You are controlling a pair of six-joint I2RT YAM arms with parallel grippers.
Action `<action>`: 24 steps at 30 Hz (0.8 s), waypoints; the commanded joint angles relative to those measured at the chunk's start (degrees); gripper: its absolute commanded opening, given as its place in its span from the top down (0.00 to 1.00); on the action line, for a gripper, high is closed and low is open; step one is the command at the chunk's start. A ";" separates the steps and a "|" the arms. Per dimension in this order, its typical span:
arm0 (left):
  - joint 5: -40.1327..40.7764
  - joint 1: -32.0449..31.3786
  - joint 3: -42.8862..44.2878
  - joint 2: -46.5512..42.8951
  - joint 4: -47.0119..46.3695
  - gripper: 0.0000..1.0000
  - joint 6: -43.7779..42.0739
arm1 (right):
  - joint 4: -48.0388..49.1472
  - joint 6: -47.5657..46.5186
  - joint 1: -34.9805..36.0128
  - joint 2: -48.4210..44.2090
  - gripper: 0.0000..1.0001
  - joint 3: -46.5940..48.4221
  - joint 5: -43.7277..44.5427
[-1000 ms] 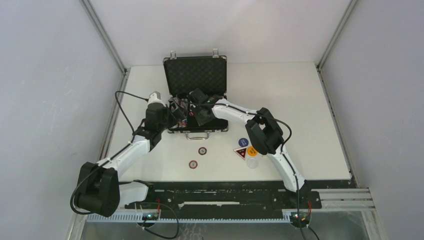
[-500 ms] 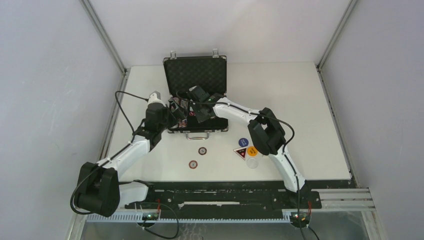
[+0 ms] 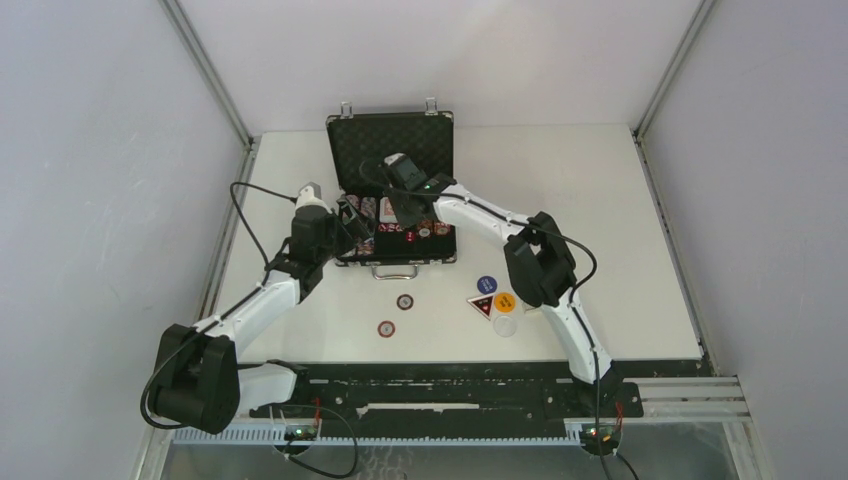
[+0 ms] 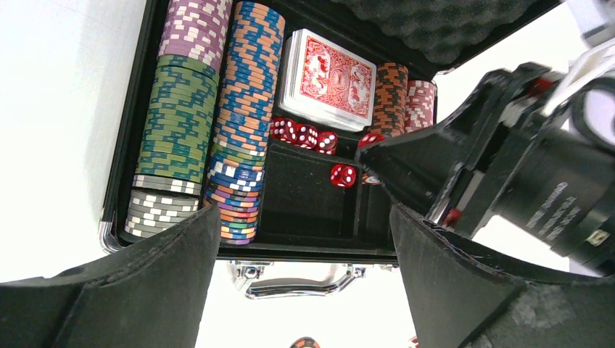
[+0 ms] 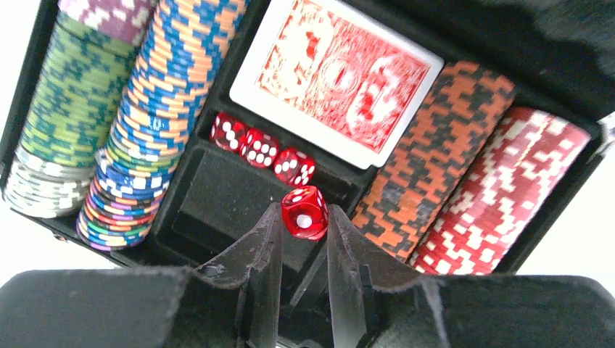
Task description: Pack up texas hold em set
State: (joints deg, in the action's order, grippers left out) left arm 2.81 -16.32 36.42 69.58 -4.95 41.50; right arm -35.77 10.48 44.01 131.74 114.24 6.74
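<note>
- Black case open at the far middle of the table, lid up.
- Left gripper spread wide, empty, hovering over the case's left side.
- Right gripper clamped on a red die above the centre well; the nearer arm for the dice.
- Chip rows and red deck seated inside.
- Dealer buttons and two loose chips out on the table, in front of the case.
- Three dice in a row along the deck's edge; held die just past the row's end, toward the orange chip row. Likely only a short drop to continue that line.
</note>
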 commanded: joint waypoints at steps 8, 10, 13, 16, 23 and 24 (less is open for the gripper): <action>-0.03 0.19 -0.57 -0.24 -1.07 0.09 -1.64 | -0.62 -1.95 -1.34 1.93 0.69 7.07 1.37; -0.15 0.19 -0.43 -0.05 -1.03 0.09 -1.66 | -0.71 -1.89 -1.37 2.10 0.69 6.74 1.40; -0.40 0.16 -0.42 0.12 -1.11 0.09 -1.63 | -0.81 -1.74 -1.38 2.44 0.69 6.29 1.15; -0.37 0.15 -0.43 0.25 -1.10 0.09 -1.61 | -0.46 -1.56 -1.22 2.45 0.69 5.56 0.78; -0.20 0.14 -0.26 0.06 -0.85 0.09 -1.68 | -0.27 -1.61 -0.94 2.81 0.66 4.64 0.38; -0.17 0.16 -0.23 0.03 -0.85 0.09 -1.69 | -0.27 -1.67 -0.99 2.92 0.64 4.55 0.34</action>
State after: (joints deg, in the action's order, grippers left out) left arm 2.76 -16.32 36.42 69.76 -4.93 41.04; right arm -37.12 9.28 42.78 134.47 118.93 7.25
